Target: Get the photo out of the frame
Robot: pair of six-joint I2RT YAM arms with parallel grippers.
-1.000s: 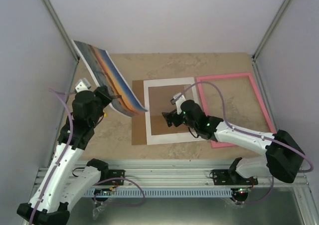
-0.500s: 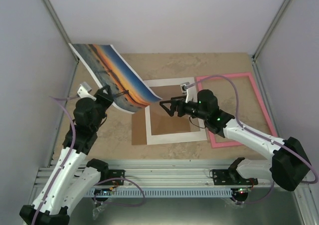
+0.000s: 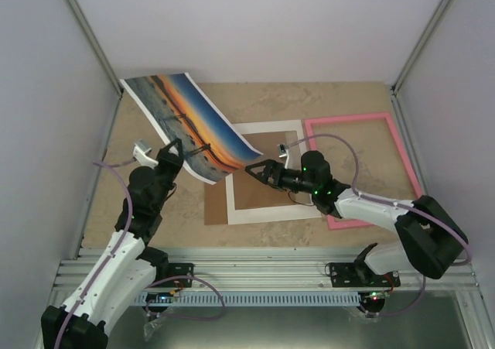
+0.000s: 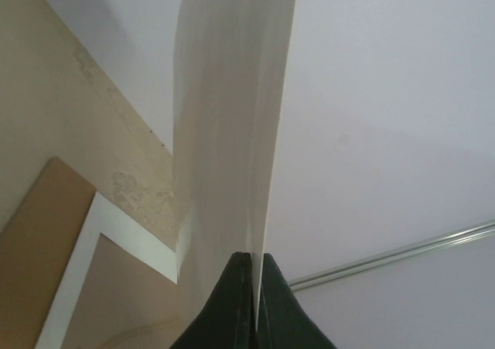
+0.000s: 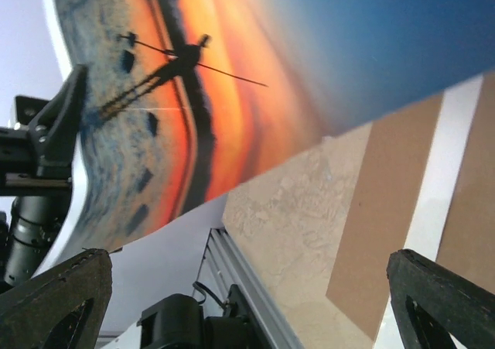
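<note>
The photo, an orange sunset over blue water, is lifted off the table at the left and curls upward. My left gripper is shut on its near edge. In the left wrist view the photo's white back runs up from between the closed fingers. My right gripper is open and empty, pointing left just below the photo's lower right corner. The right wrist view shows the printed side above its wide-open gripper. The pink frame lies flat at the right, empty.
A white mat border lies on a brown backing board at the table's middle, under the right gripper. Both also show in the left wrist view, mat and board. White walls enclose the table.
My left gripper has swung the photo rightward and turned it more face-up. My right gripper has turned above the backing board and now points left at the photo's lower corner.
</note>
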